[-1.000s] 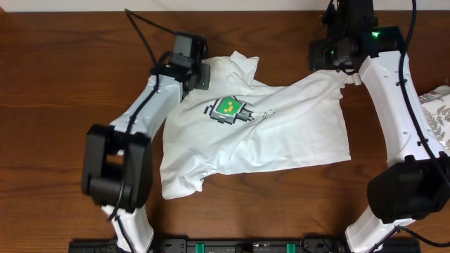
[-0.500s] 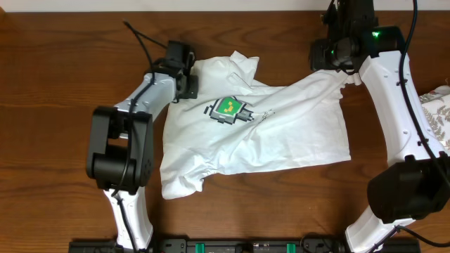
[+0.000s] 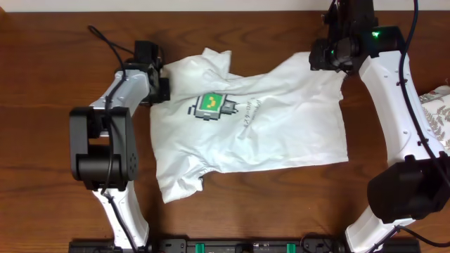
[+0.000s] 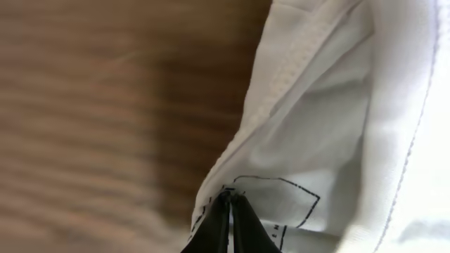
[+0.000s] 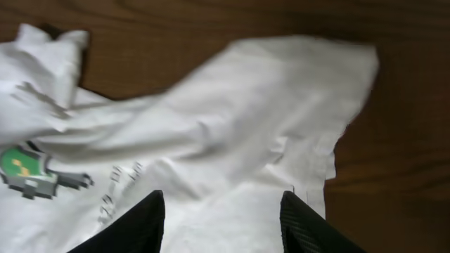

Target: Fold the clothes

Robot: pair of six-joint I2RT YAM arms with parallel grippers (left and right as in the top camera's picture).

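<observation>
Overhead, hard to see: the right fingers (image 5: 144, 226) were lost under the dark wrist of the right arm (image 3: 394, 105); a leaf-patterned cloth (image 3: 437, 112) was cut off by the right edge.
Overhead, T-shirt: the white T-shirt (image 3: 267, 133) lay rumpled and front up in the middle of the wooden table (image 3: 56, 140), its green and yellow print (image 3: 211, 107) left of centre and the lower left corner bunched.
Overhead, fingers: the left fingers (image 3: 162, 83) met the shirt's upper left edge; the right wrist stood over its upper right corner.
Left wrist, hard to see: the table (image 4: 84, 105) was a brown blur and the frame cut off the finger bases.
Left wrist, T-shirt: a stitched hem (image 4: 281, 77) ran diagonally and white folds filled the right side.
Left wrist, fingers: pressed together, with the shirt's edge pinched at their tips.
Right wrist, hard to see: the cloth was slightly blurred and the print was clipped at the left edge.
Right wrist, T-shirt: creased white fabric stretched away to a corner at the upper right.
Right wrist, fingers: wide apart, with cloth lying between and beyond them; I could not tell whether they touched it.
</observation>
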